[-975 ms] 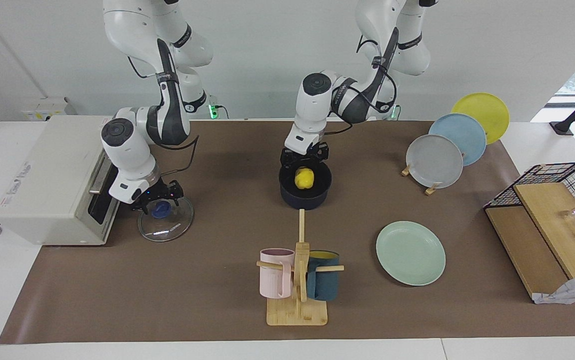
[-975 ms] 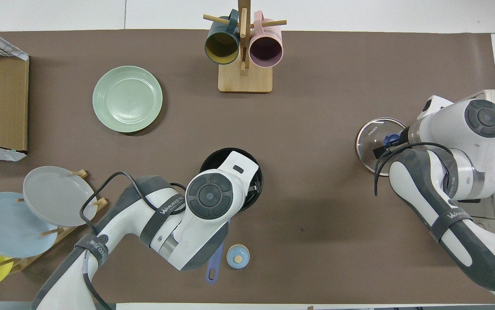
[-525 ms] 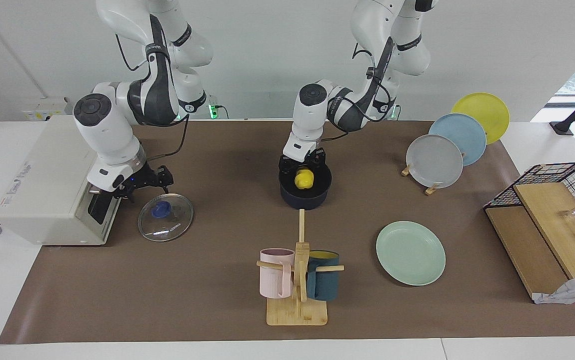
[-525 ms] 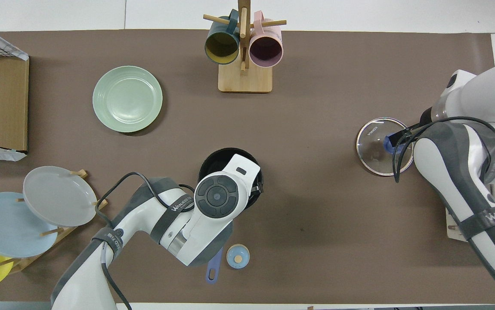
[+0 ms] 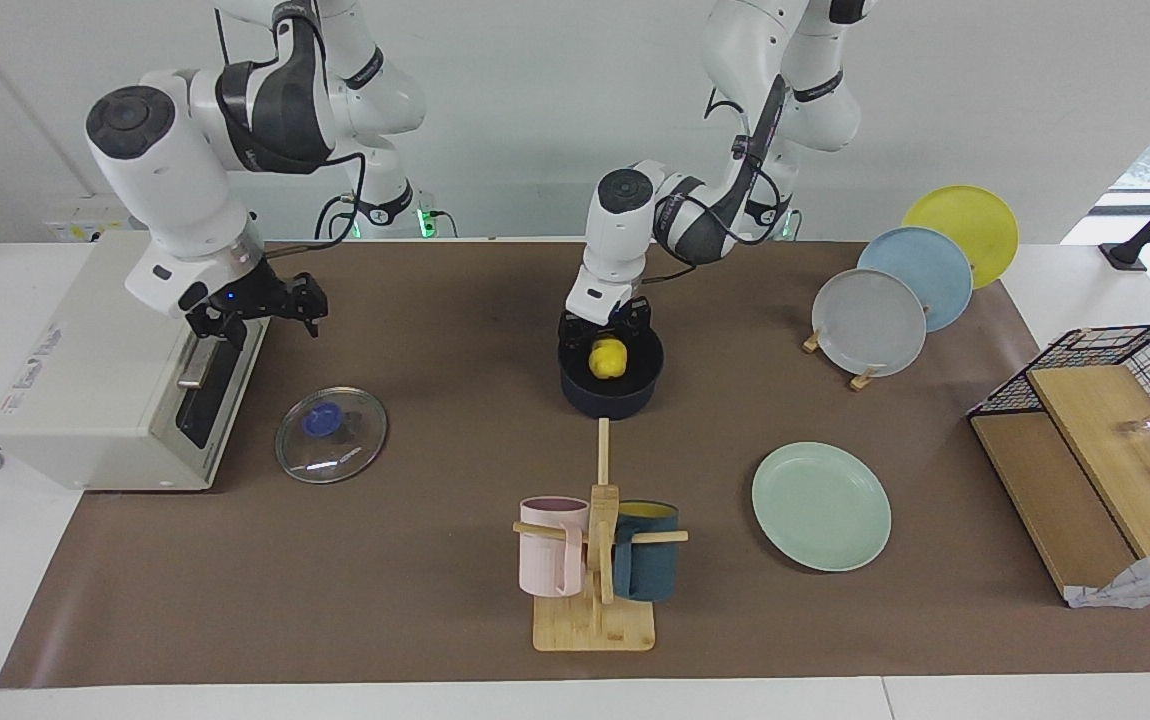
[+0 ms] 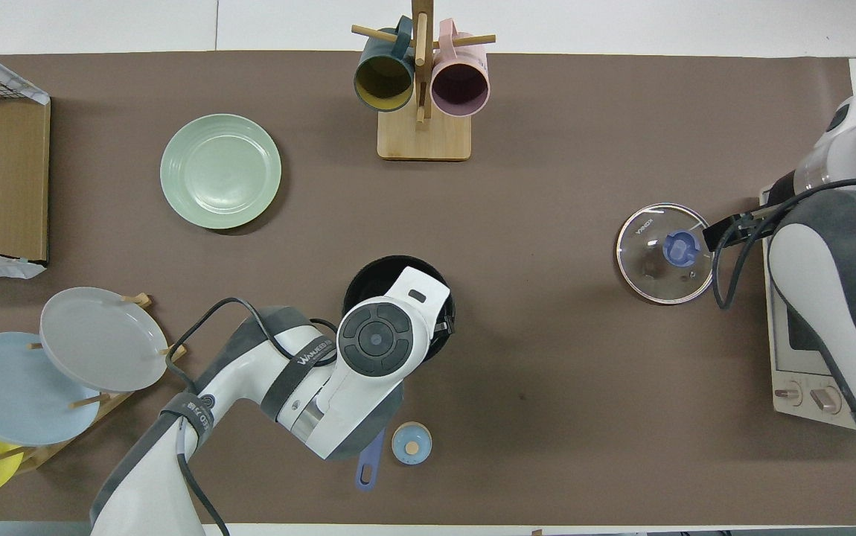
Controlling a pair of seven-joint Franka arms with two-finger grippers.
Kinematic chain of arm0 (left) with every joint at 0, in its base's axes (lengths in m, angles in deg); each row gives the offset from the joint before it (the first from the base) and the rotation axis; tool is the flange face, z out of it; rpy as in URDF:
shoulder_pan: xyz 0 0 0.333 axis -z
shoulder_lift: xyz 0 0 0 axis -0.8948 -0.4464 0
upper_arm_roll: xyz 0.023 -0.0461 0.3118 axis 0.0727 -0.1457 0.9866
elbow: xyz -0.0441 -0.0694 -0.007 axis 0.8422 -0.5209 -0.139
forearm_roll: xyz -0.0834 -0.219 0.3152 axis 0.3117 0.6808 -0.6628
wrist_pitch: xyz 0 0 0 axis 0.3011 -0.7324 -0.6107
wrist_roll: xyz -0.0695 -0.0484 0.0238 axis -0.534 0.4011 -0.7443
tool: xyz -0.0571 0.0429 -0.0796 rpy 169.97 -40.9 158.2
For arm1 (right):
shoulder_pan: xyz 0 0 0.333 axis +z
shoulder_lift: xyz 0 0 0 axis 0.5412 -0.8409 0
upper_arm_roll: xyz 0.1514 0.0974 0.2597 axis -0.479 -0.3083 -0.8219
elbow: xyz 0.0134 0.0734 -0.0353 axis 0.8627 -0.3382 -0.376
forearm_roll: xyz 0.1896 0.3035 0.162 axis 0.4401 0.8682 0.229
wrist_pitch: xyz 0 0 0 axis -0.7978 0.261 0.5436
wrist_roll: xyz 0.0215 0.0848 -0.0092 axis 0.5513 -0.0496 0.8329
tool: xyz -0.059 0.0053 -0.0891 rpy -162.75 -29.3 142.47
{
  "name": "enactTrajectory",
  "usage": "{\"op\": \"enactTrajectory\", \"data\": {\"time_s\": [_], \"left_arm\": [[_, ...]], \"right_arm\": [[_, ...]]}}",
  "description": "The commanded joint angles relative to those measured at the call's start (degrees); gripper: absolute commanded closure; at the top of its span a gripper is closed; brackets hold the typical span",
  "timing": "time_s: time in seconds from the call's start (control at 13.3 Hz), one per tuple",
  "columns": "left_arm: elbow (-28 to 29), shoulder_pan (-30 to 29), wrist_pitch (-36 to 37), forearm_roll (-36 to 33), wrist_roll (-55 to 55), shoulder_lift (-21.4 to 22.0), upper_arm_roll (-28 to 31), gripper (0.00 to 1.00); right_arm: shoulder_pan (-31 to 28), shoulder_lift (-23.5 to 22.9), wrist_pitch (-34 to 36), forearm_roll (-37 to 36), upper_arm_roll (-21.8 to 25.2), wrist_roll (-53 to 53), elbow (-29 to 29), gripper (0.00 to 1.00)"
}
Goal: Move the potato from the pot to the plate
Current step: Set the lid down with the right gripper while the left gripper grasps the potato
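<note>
The yellow potato (image 5: 609, 357) lies in the dark navy pot (image 5: 611, 392) mid-table, near the robots. My left gripper (image 5: 607, 328) is down at the pot's mouth, open, with its fingers on either side of the potato's top. In the overhead view the left hand hides the potato; the pot's rim (image 6: 373, 272) and blue handle (image 6: 368, 467) show. The mint-green plate (image 5: 821, 506) (image 6: 220, 170) lies empty, farther from the robots, toward the left arm's end. My right gripper (image 5: 260, 305) (image 6: 729, 223) is open and empty, raised in front of the toaster oven.
A glass lid (image 5: 331, 434) (image 6: 665, 254) lies flat by the white toaster oven (image 5: 105, 370). A mug rack (image 5: 595, 560) stands farther out than the pot. Grey, blue and yellow plates lean in a rack (image 5: 870, 322). A wire basket (image 5: 1125, 400) holds boards. A small blue disc (image 6: 411, 443) lies by the pot handle.
My right gripper has let go of the glass lid and risen toward the toaster oven. My left gripper has stayed at the pot, with the potato unmoved.
</note>
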Motion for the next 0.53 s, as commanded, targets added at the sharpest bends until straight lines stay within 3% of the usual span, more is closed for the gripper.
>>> {"op": "enactTrajectory", "data": {"time_s": [0.0, 0.45], "left_arm": [[0.29, 1.19, -0.30, 0.01, 1.14, -0.36, 0.99, 1.00], [-2.25, 0.58, 2.93, 0.01, 1.58, 0.33, 0.99, 1.00]], "right_arm": [[-0.46, 1.21, 8.34, -0.21, -0.15, -1.30, 6.26, 0.00], [-0.12, 3.14, 8.47, 0.05, -0.24, -7.00, 6.72, 0.00]]}}
